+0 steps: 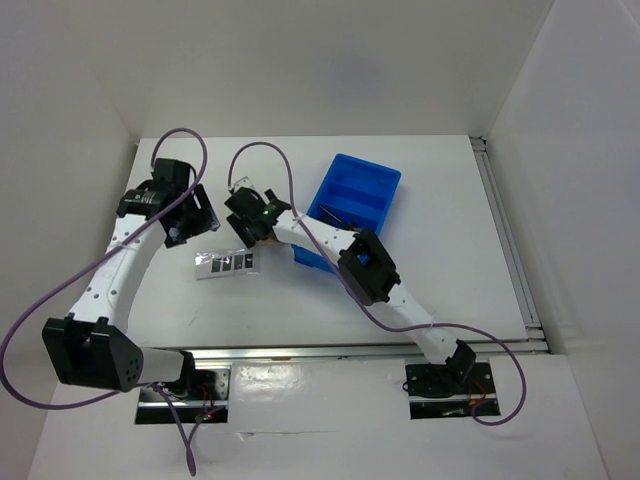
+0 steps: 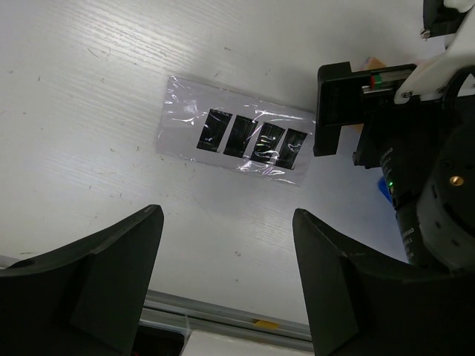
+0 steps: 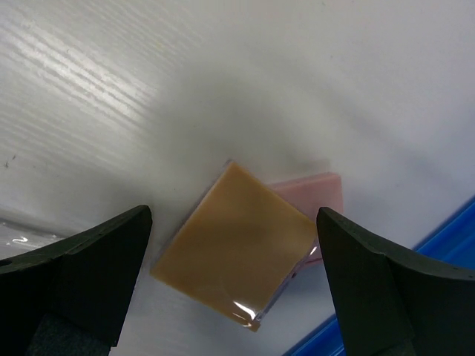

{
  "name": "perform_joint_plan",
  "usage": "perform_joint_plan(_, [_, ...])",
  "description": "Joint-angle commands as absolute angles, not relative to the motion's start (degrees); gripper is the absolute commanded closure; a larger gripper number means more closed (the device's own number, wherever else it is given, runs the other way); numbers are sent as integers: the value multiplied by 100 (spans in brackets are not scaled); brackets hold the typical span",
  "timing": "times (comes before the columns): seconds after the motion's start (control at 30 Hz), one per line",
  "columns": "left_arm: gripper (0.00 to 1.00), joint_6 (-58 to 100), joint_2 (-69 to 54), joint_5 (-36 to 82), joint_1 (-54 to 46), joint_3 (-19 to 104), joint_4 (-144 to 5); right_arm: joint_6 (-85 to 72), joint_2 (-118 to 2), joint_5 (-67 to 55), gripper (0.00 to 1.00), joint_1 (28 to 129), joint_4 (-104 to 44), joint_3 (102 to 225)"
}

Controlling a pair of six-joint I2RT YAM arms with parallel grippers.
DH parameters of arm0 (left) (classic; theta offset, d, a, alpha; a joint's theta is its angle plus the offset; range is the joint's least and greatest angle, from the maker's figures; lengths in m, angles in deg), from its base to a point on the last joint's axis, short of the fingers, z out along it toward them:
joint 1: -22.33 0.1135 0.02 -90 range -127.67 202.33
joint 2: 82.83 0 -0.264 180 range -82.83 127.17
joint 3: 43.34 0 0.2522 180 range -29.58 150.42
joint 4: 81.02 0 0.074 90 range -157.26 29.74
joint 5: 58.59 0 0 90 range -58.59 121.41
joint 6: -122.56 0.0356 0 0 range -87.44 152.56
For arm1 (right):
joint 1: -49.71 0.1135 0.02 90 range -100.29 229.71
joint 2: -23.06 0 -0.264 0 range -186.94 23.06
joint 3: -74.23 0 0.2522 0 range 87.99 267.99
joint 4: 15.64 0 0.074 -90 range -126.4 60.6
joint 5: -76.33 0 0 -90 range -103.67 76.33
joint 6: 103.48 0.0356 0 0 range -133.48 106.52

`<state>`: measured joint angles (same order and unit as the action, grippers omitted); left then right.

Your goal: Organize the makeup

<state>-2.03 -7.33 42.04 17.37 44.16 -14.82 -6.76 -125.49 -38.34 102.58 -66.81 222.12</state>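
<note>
The silver-grey palette strip (image 1: 226,264) with four dark pans lies flat on the table; it also shows in the left wrist view (image 2: 234,136). My left gripper (image 1: 192,215) is open and empty, above and left of the strip. The tan square pad (image 3: 235,245) lies on a pink pad (image 3: 315,191) right under my right gripper (image 3: 234,263), whose fingers are open on either side of it, not touching. In the top view the right gripper (image 1: 256,217) hides the pads. Thin black brushes (image 1: 343,216) lie in the blue bin. The white compact and silver tube are out of view.
The blue compartmented bin (image 1: 350,206) stands right of the right gripper; its edge shows in the right wrist view (image 3: 415,297). A metal rail (image 1: 360,350) runs along the table's near edge. White walls enclose the table on three sides.
</note>
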Motion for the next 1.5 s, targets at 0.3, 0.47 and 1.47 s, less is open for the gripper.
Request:
perform_joint_plan(0.3, [15, -58, -1006, 4230, 1767, 4285, -1514, -196, -12011, -4672, 0, 10350, -6957, 22036])
perform_joint_plan(0.47, [15, -58, -1006, 4230, 1767, 4284, -1514, -196, -12011, -4392, 0, 10350, -6957, 21912])
perform_joint_plan(1.47, [15, -58, -1006, 4283, 1767, 4232, -1514, -1321, -11950, -2079, 15, 9665, -6711, 22132])
